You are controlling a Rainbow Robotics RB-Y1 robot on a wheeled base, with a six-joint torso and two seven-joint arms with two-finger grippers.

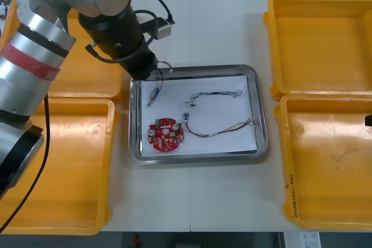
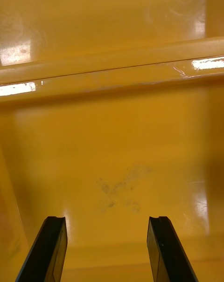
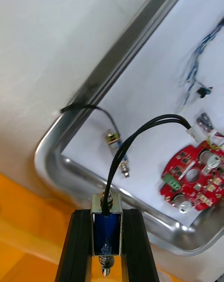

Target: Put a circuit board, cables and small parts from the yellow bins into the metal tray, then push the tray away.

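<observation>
Four yellow bins stand on the table [image 1: 192, 201], two at each side: the far left bin [image 1: 87, 79], the near left bin [image 1: 64, 161], the far right bin [image 1: 319, 39] and the near right bin [image 1: 325, 155]. Between them lies one metal tray [image 1: 261, 114], white inside.

The tray holds one round red circuit board [image 1: 165, 135], in its near left corner. It also holds two loose cables. The blue and white cable [image 1: 216, 93] lies toward the far side, and a thin curved cable [image 1: 218, 130], its colours hard to tell, lies just right of the board.

There are two small metal parts. The first small metal part [image 1: 153, 96] lies in the tray near the far left corner, far of the board, and its black lead reaches over the far rim.

The second small metal part [image 3: 106, 228] is pinched upright between the fingers [image 3: 77, 244] of the left gripper [image 3: 106, 212], which are narrowed to its width. It sits by the tray's left rim, close to the far left corner. Its black cable [image 3: 140, 133] arches through the air to a white plug [image 3: 192, 132] near the tray's far rim.

The left arm [image 1: 110, 27] reaches in over the far left bin.

The right gripper [image 2: 106, 219] hangs over the scuffed floor of the near right bin, its fingers wide apart and holding nothing.
</observation>
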